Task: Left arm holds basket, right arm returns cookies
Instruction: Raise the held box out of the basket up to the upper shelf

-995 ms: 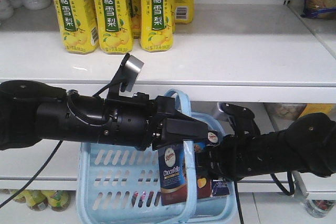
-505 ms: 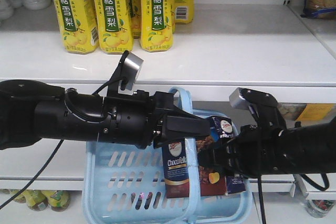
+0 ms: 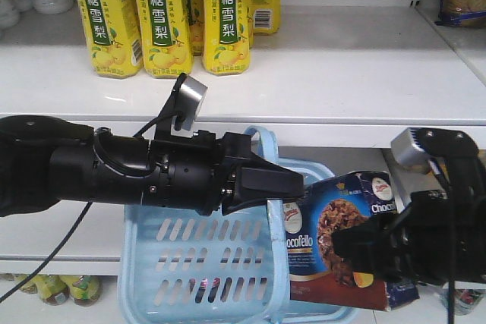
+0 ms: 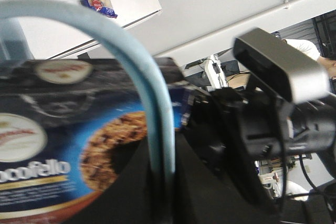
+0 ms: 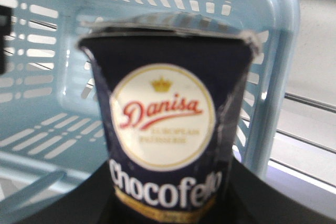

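One navy-and-brown cardboard cookie box (image 3: 338,237) hangs at the 3 o'clock rim of the light blue slotted plastic basket (image 3: 190,252), clamped in my right gripper (image 3: 363,254); my left gripper (image 3: 288,182) pinches the hoop handle (image 3: 262,142), presumably steadying it.

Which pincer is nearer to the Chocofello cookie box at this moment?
Right. The right pincer grips the Chocofello cookie box itself. The left pincer is close by the box's top edge, clamped on the basket handle.

— The basket (image 3: 190,263)?
— Smooth pale-blue plastic with a faint sheen.
— And the cookies (image 5: 163,124)?
— Glossy printed cardboard. The left arm (image 3: 114,176) has a matt black casing.
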You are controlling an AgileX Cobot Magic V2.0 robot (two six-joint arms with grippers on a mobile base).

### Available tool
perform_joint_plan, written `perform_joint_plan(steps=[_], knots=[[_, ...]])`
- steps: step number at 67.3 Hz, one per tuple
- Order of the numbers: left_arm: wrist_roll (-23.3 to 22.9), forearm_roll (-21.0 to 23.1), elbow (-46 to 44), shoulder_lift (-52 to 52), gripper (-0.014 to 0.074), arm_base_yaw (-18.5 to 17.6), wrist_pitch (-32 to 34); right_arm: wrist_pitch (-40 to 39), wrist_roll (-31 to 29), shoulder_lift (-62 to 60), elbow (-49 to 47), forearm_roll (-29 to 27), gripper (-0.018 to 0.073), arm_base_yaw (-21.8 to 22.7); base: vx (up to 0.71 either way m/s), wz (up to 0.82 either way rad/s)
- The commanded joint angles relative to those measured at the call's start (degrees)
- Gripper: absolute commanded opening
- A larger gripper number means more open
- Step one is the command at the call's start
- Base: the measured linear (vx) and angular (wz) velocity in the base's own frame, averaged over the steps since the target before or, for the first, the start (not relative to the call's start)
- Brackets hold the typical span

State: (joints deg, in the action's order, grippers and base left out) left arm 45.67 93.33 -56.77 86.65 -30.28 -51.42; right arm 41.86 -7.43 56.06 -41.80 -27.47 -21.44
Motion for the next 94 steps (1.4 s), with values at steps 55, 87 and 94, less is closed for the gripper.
perform_joint_plan(steps=[55,87,94], knots=[[2.00,8.57,-2.62,-2.70,-0.0006,0.90,1.87,-4.62,17.82,-8.53,-27.90,32.32,0.0199,0.36,0.00,0.00],[2.00,8.57,-2.62,-2.70,-0.0006,0.90,1.87,-11.95,44.51,11.59,-30.69,63.43,0.0206,0.46,0.00,0.00],[2.00,8.57,-2.62,-2.70,-0.0006,0.90,1.87,-12.63,48.78,13.84,-30.69,65.12,0.0206,2.75,0.00,0.00]])
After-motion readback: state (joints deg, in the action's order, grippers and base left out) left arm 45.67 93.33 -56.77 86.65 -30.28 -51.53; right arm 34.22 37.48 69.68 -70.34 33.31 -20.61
